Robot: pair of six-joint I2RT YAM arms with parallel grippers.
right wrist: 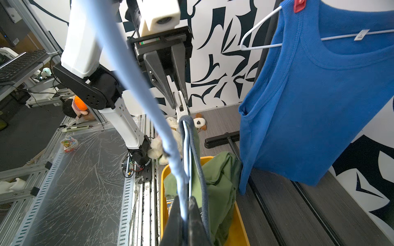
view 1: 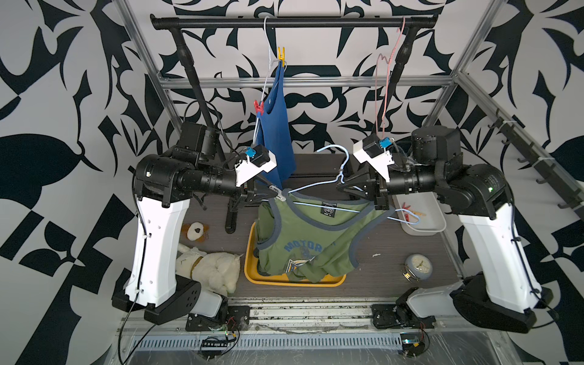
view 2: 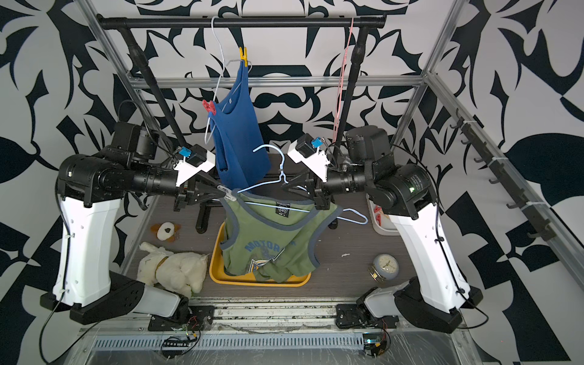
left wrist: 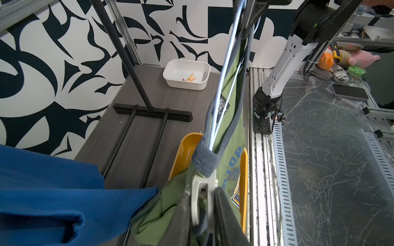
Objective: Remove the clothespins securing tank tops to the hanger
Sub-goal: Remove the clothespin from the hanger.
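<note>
Top and wrist views, read left to right. At the left edge of the desk (view 1: 379, 268) you see a white plush dog (view 1: 205, 268) lying on its side, with a small plush head (view 1: 196, 232) just behind it. Your left gripper (view 1: 268, 191) points toward the middle. Its fingers pinch the tail of the grey clothespin (view 1: 277, 191), which is clipped over the grey-blue strap of the olive tank top (view 1: 306, 240) at one end of the light blue hanger (right wrist: 128, 70).

Behind and above, the blue tank top (view 1: 276, 132) hangs on a white hanger (right wrist: 341, 36) from the black rail (view 1: 294, 22). A yellow clothespin (view 1: 281, 57) grips its upper strap and a red clothespin (view 1: 259, 106) its lower one.

The olive tank top, printed on the chest, droops from the tilted light blue hanger over the middle of the desk. Its lower part is gathered in the yellow tray (view 1: 249, 262) near the front edge.

Your right gripper (view 1: 341, 186) is clamped on the wire of the light blue hanger near its neck, and the hook stands free in the air.

Toward the back right corner of the desk stands a white tub (view 1: 429, 218) holding loose clothespins (view 1: 410, 216), one red and one wooden. Nearer the front right corner rests a round clock (view 1: 417, 266)
</note>
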